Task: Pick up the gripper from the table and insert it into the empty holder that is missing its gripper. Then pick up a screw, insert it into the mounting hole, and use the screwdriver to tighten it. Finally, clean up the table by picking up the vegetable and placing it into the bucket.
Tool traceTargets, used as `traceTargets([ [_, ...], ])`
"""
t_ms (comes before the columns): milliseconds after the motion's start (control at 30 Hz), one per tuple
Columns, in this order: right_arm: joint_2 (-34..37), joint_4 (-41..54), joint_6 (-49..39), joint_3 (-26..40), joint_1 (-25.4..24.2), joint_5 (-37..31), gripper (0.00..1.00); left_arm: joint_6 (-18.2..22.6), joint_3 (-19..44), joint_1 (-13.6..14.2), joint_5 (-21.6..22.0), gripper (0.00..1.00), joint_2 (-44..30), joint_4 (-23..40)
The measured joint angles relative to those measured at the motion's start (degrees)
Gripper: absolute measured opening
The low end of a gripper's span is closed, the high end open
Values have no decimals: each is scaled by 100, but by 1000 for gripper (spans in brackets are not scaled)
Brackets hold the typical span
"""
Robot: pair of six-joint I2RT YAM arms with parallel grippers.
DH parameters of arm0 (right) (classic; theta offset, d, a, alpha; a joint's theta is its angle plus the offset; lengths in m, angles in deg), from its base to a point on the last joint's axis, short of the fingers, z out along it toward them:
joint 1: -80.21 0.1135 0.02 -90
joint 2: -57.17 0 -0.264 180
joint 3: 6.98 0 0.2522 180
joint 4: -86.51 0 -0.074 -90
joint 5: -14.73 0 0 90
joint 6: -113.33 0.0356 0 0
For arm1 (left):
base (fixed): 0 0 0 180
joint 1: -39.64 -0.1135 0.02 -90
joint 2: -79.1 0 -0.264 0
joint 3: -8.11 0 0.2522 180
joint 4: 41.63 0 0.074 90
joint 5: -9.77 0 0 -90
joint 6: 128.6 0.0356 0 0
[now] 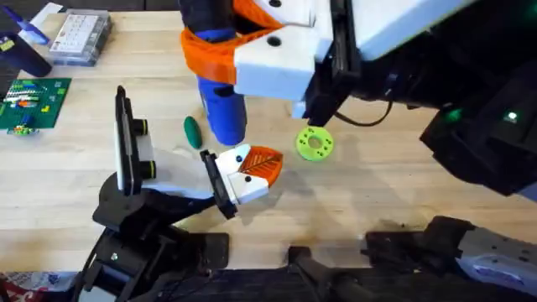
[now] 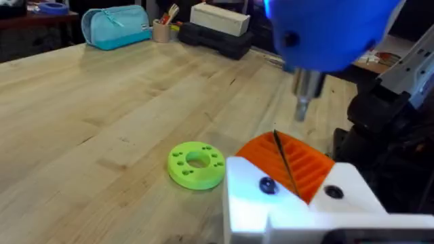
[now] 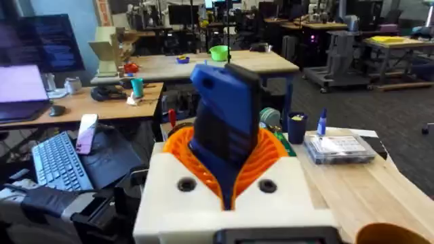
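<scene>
My right gripper [image 1: 220,63] [image 3: 227,146] is shut on the blue screwdriver [image 1: 223,113] [image 3: 224,118], which points down. Its metal tip [image 2: 303,102] hovers just above the orange ribbed gripper [image 1: 263,161] [image 2: 298,159] without touching it. That gripper is seated in the holder [image 1: 242,186] [image 2: 258,207], a white block with a black plate at my left arm's tip. The left gripper [image 2: 288,152] has its two halves pressed together. A screw [image 2: 266,184] sits in one hole beside a dark mounting hole [image 2: 333,192]. The dark green vegetable [image 1: 192,130] lies left of the screwdriver. The bucket's rim [image 3: 386,234] shows.
A lime-green disc [image 1: 315,143] [image 2: 196,164] lies right of the holder. A tall black plate with yellow knobs [image 1: 126,143] stands to the left. A green circuit board [image 1: 29,102] and a clear parts box [image 1: 80,38] [image 3: 339,148] sit at the far left.
</scene>
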Motion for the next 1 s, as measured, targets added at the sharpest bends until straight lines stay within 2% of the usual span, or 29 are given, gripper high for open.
traceTargets([
  [1000,3,182,-47,0,0,0,34,0,0,0,0,16,1,2],
])
